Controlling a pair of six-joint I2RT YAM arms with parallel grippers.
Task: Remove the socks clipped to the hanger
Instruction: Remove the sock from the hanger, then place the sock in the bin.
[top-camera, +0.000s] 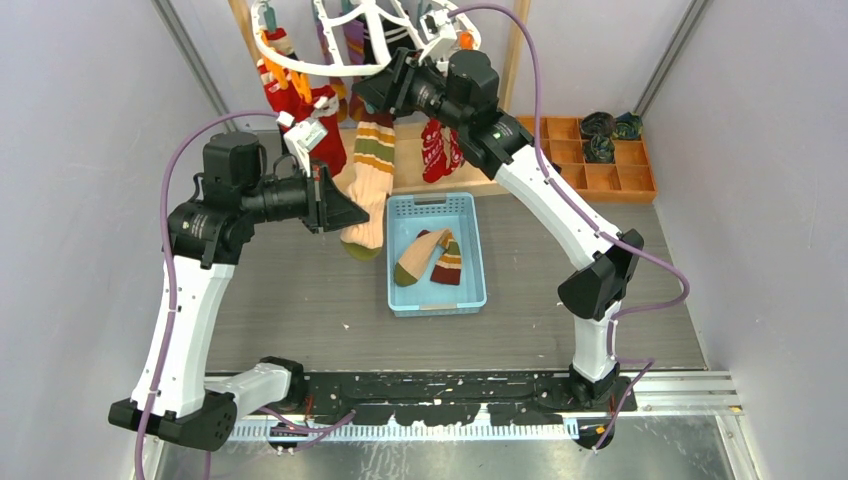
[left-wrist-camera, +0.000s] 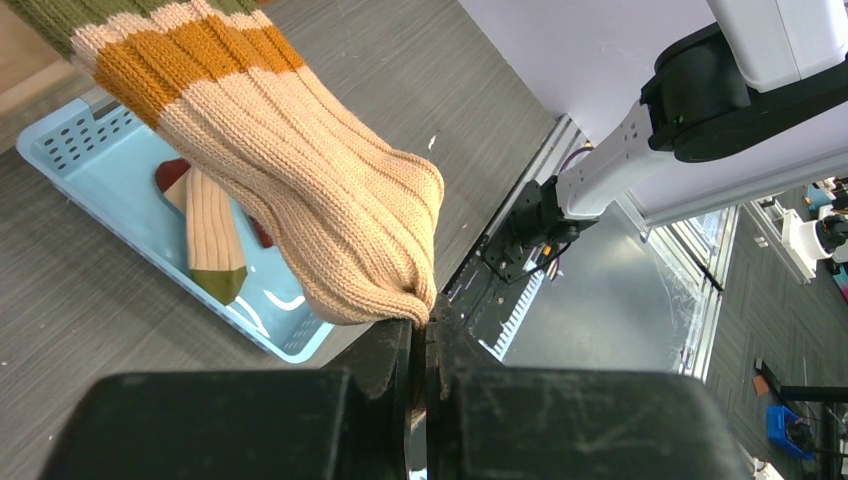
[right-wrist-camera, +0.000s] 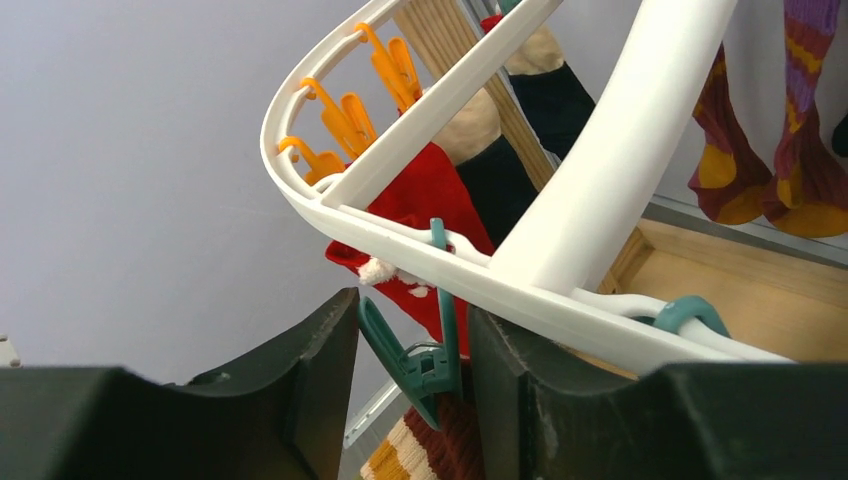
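Below white plastic hanger (right-wrist-camera: 610, 170): chunky ribbed knit sock (left-wrist-camera: 320, 190), striped.

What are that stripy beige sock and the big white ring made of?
Beige ribbed striped sock: chunky knitted yarn, likely wool or acrylic, matte; the ribs show. White oval hanger ring: smooth moulded plastic, slightly glossy, by its look.
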